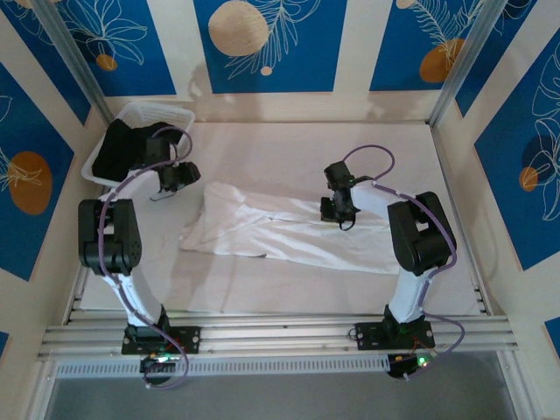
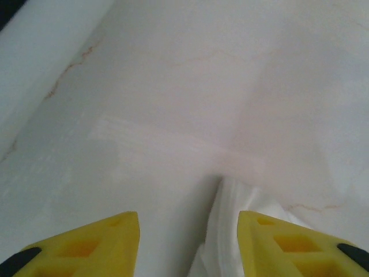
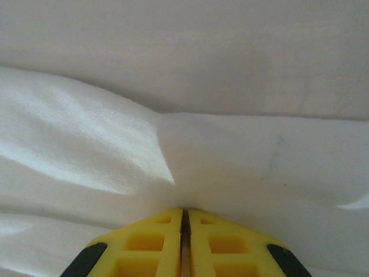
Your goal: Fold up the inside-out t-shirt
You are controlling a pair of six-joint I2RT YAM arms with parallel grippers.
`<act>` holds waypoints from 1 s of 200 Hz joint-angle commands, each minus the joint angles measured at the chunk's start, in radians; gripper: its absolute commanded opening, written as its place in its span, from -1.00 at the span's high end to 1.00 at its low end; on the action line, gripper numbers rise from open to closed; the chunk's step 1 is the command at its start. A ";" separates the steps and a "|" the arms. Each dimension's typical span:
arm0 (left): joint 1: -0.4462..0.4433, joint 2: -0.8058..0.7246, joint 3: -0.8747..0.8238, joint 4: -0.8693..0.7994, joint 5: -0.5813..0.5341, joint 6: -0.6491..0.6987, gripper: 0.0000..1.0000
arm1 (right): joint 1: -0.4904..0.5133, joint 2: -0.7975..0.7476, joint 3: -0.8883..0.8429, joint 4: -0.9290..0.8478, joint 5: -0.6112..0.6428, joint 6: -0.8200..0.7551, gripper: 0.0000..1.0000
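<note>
The inside-out t-shirt [image 1: 280,232] lies crumpled in a long white band across the middle of the table. My left gripper [image 1: 179,178] hovers just off its upper left corner. In the left wrist view this gripper [image 2: 187,216] is open, and a ridge of the t-shirt [image 2: 230,219] rises between its yellow fingers [image 2: 109,239], closer to the right one and not pinched. My right gripper [image 1: 337,213] sits on the shirt's upper edge near the middle. Its tips [image 3: 184,210] are pressed together on a pucker of the t-shirt [image 3: 230,156].
A white plastic basket [image 1: 131,114] stands at the back left corner with a black garment [image 1: 122,153] in it, close behind my left arm. The table's white cover [image 1: 289,149] stretches behind the shirt. A metal rail [image 1: 280,332] runs along the near edge.
</note>
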 commanded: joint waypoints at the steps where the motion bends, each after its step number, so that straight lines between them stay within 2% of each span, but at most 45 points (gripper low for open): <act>1: -0.027 -0.070 -0.057 0.045 0.030 0.031 -0.06 | -0.002 0.015 0.015 -0.070 0.011 -0.014 0.66; 30: -0.069 -0.078 -0.110 0.041 0.093 0.052 -0.16 | 0.013 -0.044 0.024 -0.051 0.017 -0.048 0.41; 59: -0.124 -0.132 -0.166 0.019 0.012 0.116 -0.17 | 0.062 -0.119 0.013 -0.017 0.033 -0.099 0.21; 82: -0.150 -0.199 -0.225 0.024 -0.068 0.136 -0.17 | 0.092 -0.128 0.014 -0.012 0.026 -0.110 0.16; 111: -0.180 -0.263 -0.282 0.027 -0.071 0.143 -0.17 | 0.111 -0.106 0.028 -0.003 -0.015 -0.115 0.14; 153: -0.341 -0.335 -0.340 0.083 -0.045 0.144 -0.14 | 0.195 -0.083 0.086 0.125 -0.184 -0.110 0.10; 182: -0.342 -0.326 -0.378 0.073 -0.113 0.100 -0.13 | 0.243 0.008 0.187 0.188 -0.263 -0.091 -0.01; 200: -0.327 -0.320 -0.394 0.069 -0.120 0.092 -0.13 | 0.269 0.102 0.289 0.168 -0.275 -0.094 -0.06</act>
